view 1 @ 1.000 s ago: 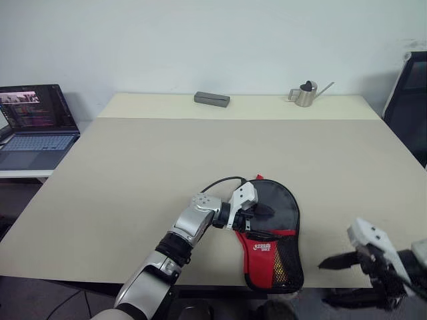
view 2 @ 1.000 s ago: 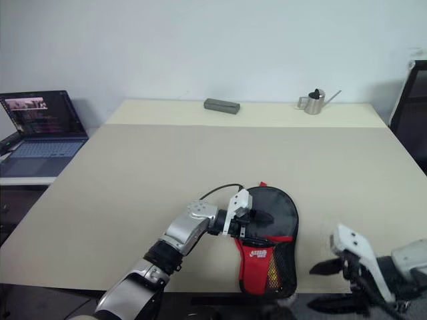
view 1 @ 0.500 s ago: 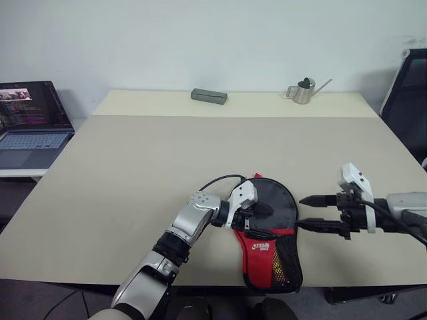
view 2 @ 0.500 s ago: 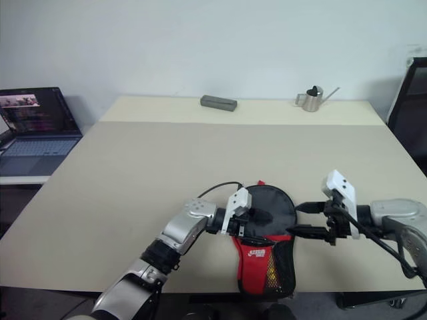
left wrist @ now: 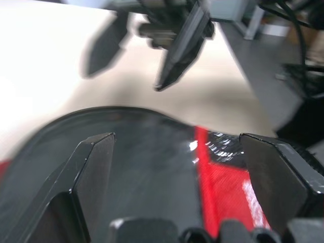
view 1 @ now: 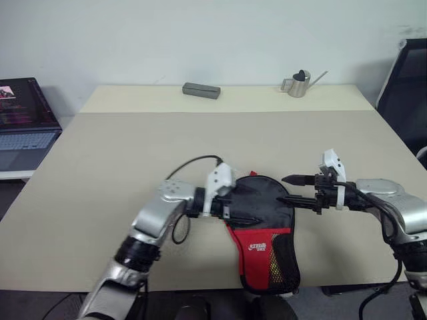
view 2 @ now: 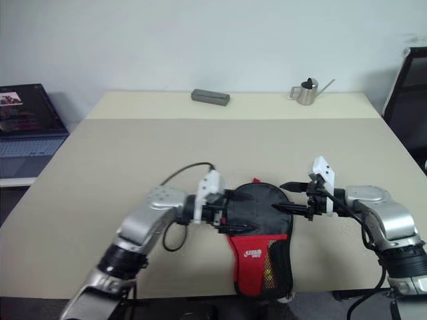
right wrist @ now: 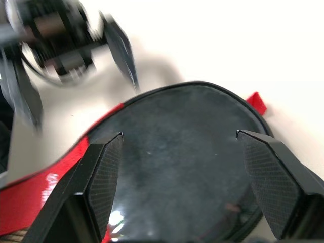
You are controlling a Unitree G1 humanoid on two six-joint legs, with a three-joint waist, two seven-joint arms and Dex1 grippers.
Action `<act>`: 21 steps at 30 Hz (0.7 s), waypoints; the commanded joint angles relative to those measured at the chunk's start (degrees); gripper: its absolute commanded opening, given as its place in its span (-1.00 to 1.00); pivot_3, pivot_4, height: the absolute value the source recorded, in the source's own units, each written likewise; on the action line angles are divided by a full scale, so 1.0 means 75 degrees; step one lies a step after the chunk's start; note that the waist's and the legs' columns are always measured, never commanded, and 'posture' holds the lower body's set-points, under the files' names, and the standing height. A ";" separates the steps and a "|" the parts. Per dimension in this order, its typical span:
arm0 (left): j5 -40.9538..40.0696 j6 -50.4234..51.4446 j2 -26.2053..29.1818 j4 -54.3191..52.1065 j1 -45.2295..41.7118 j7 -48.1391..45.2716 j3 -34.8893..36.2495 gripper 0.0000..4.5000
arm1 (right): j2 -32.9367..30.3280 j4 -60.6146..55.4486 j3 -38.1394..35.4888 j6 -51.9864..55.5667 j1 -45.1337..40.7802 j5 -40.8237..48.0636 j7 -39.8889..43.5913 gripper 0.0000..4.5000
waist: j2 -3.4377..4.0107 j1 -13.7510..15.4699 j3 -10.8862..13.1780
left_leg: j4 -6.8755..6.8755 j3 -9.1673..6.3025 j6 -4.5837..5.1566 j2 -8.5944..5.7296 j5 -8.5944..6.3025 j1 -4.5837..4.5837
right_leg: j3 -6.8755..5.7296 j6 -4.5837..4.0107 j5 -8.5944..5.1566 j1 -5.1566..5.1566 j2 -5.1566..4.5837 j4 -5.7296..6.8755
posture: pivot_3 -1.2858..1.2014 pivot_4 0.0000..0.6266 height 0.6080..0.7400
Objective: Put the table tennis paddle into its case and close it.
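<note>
Now both grippers are standing with their fingers spread and holding nothing, one on each side of the case's round end. The left gripper (view 2: 235,215) is hovering over that end's left rim, its fingers aiming rightward; the right gripper (view 2: 288,198) is facing it from the right rim, its fingers aiming leftward, so the two sets of fingertips are nearly meeting across the dark panel. The case (view 2: 259,240) is lying flat near the front edge of the table (view 2: 133,147), its long axis running from the round black end, farther from the robot, to the red panel and mesh pocket at the near edge. Neither arm is clearly nearer; both are reaching in, roughly level, elbows out. The table tennis paddle is probably already inside, though the glossy dark surface in the wrist views leaves this uncertain.
</note>
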 commanded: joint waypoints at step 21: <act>-0.0912 0.0428 0.1207 -0.1476 0.1564 0.2710 0.2761 0.91 | 0.0474 0.6033 -0.0360 -0.3408 -0.3145 -0.1731 0.1448 0.72 | -0.0001 -0.0062 0.0033 | 0.0009 0.0007 -0.0007 -0.0003 0.0003 -0.0004 | 0.0001 -0.0017 0.0010 -0.0001 -0.0015 0.0004 | 0.03 -0.52 1.00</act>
